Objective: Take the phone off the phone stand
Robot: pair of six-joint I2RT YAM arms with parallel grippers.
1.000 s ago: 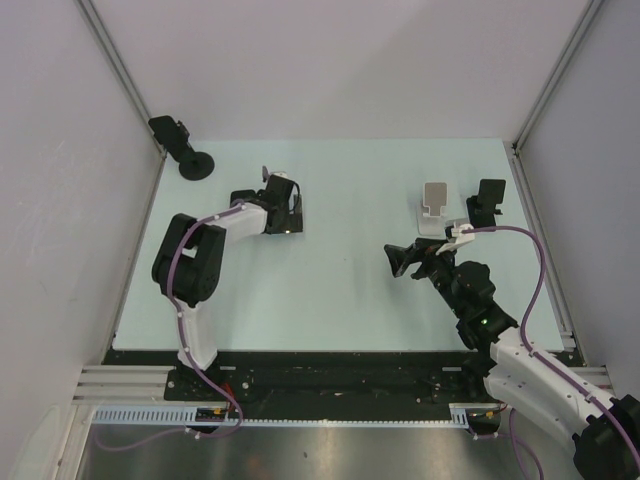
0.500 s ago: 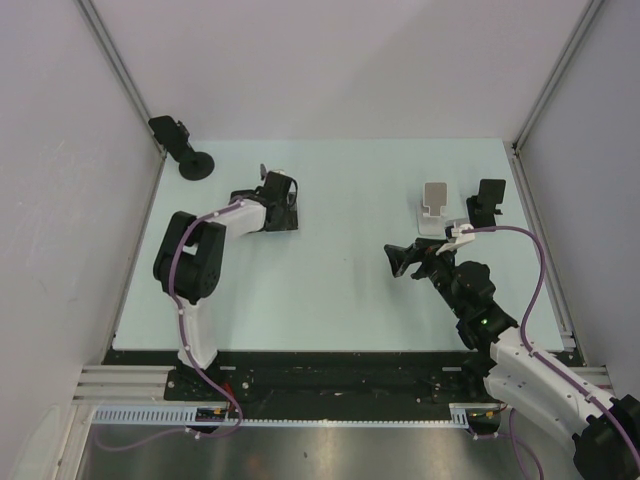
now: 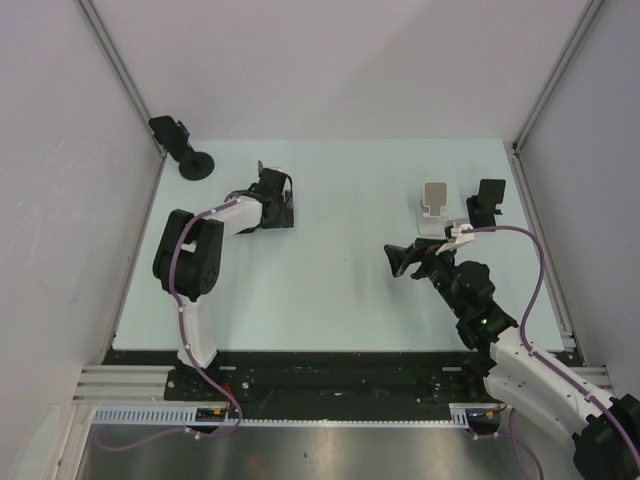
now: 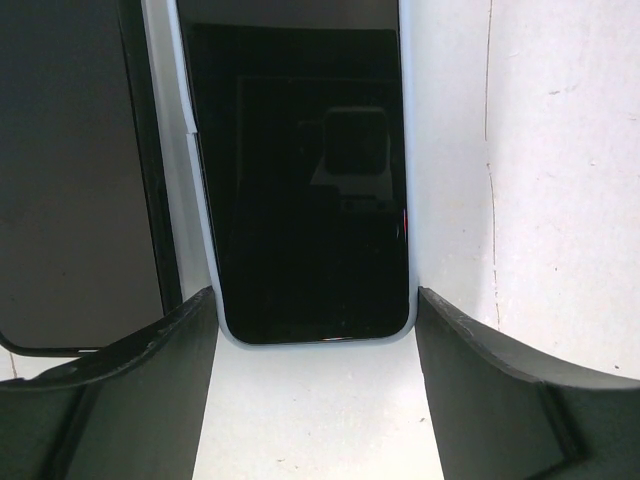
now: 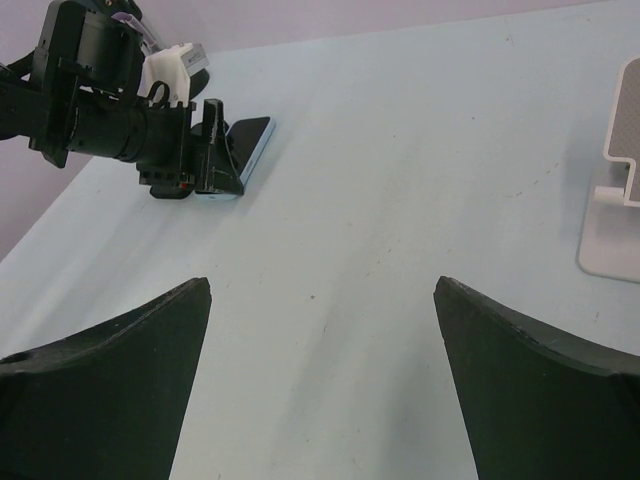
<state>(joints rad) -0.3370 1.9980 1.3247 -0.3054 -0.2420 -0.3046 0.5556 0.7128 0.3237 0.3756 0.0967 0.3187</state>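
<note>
A phone [image 4: 300, 180] with a black screen and a pale blue case lies flat on the table. My left gripper [image 4: 312, 305] is shut on it, each fingertip pressing a lower corner of the case. From above, the left gripper [image 3: 274, 203] covers most of the phone [image 3: 286, 214] at the back left. The white phone stand [image 3: 433, 208] with its grey pad stands empty at the back right. In the right wrist view the phone [image 5: 252, 140] and the stand [image 5: 612, 190] sit far apart. My right gripper [image 3: 400, 258] hangs open over bare table, holding nothing [image 5: 320, 290].
A second dark slab [image 4: 75, 180] lies flat just left of the phone, touching the left finger. A black stand [image 3: 487, 203] is right of the white one, and a black mount [image 3: 183, 148] sits in the back left corner. White walls enclose the table.
The left gripper's jaws narrowed from wide open onto the phone's sides and drifted slightly left and back. The right arm has not moved.
</note>
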